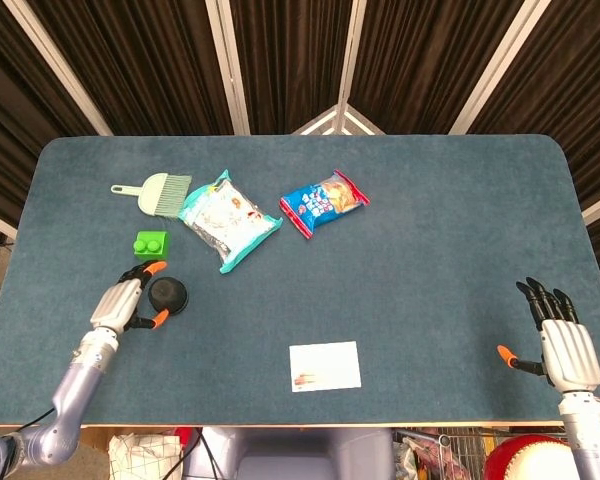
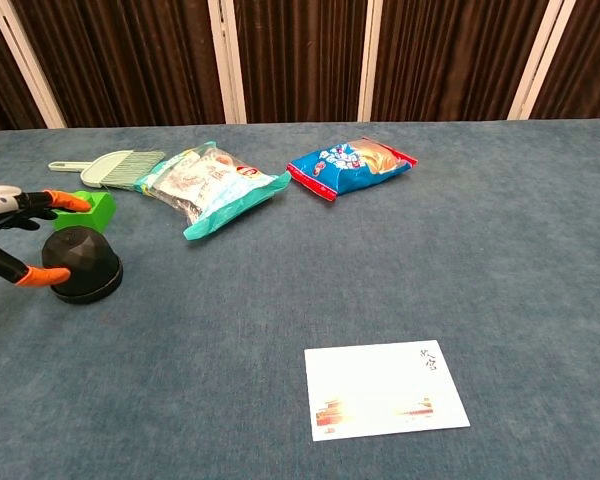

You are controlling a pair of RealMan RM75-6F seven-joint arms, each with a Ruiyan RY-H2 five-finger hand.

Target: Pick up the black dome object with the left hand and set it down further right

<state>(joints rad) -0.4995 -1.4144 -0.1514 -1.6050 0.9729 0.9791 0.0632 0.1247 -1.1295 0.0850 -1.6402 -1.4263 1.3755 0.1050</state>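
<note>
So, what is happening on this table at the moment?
The robot's left hand is at the black dome object near the table's left edge, fingers spread around its left side. The dome sits on the table surface, not lifted; whether the fingers touch it is hard to tell. A green block lies just behind it. The right hand rests open at the far right, holding nothing.

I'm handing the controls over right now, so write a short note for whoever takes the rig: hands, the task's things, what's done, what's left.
Left hand: open, fingers spread beside the black dome object, not gripping it.
Right hand: open and idle near the table's right front corner.
Dome: standing on the blue felt table, just in front of the green toy brick; no lift under way.
Left to do: close on the dome, lift it, set it down further right.
</note>
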